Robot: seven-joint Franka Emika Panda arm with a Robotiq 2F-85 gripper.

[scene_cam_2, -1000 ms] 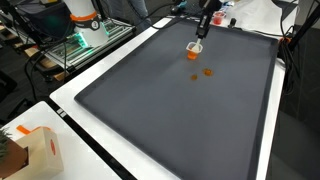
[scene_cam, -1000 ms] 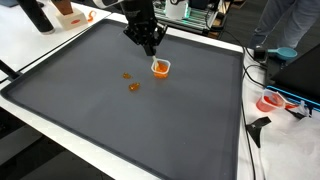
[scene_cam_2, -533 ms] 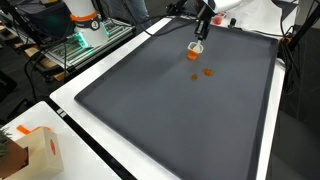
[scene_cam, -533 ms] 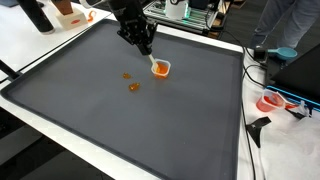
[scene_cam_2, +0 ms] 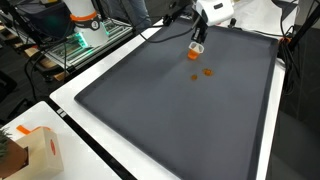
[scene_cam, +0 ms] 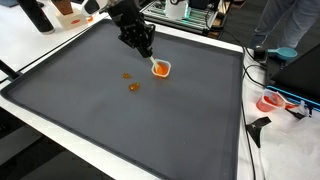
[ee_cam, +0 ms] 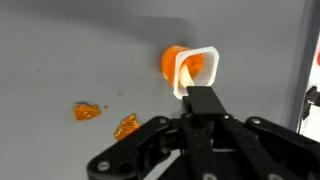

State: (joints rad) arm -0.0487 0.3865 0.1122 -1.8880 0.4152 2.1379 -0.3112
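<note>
Orange scraps are seen first: two small pieces [ee_cam: 100,118] lie on the dark mat [scene_cam: 150,130] of the bench, left of the cup in the wrist view. An orange cup [ee_cam: 190,70] with a white rim stands upright on the mat, its mouth turned toward the end effector [ee_cam: 203,100]. The end effector is seen just beside that rim; it is clenched on a thin white handle.
</note>
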